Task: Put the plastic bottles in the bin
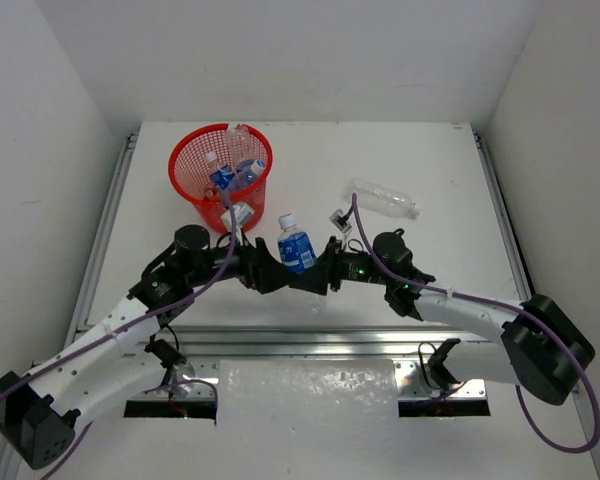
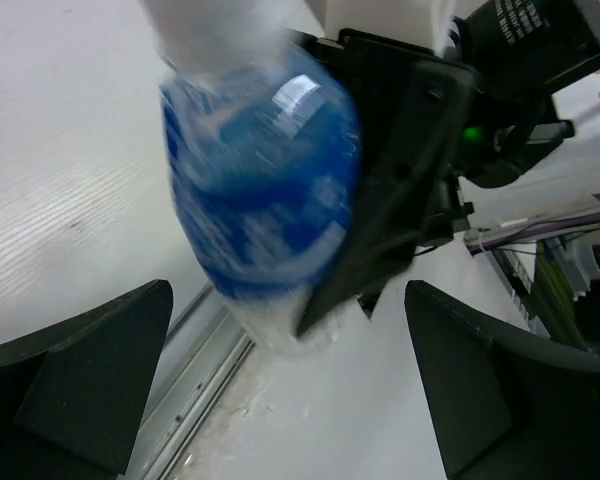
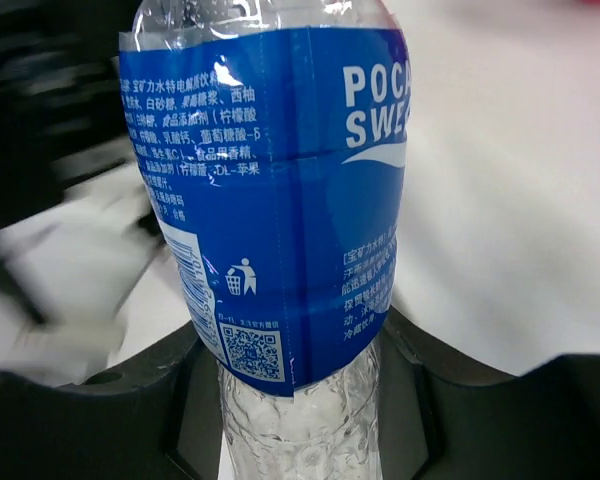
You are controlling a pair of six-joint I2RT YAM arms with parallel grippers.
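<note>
A blue-labelled plastic bottle (image 1: 295, 247) with a white cap stands upright at the table's middle, between my two grippers. My right gripper (image 3: 300, 400) is shut on its clear lower part (image 3: 300, 430), one finger pressed against each side. My left gripper (image 2: 288, 295) is open just left of the bottle (image 2: 260, 190), which stands past its fingertips, not between them. The red mesh bin (image 1: 180, 150) stands at the back left with blue-labelled bottles (image 1: 235, 175) inside and a clear one (image 1: 240, 131) at its far rim. Another clear bottle (image 1: 385, 198) lies on the table at the back right.
A metal rail (image 1: 310, 338) runs along the table's near edge, on the near side of both grippers. White walls close in the table on the left, right and back. Purple cables (image 1: 215, 275) trail along both arms.
</note>
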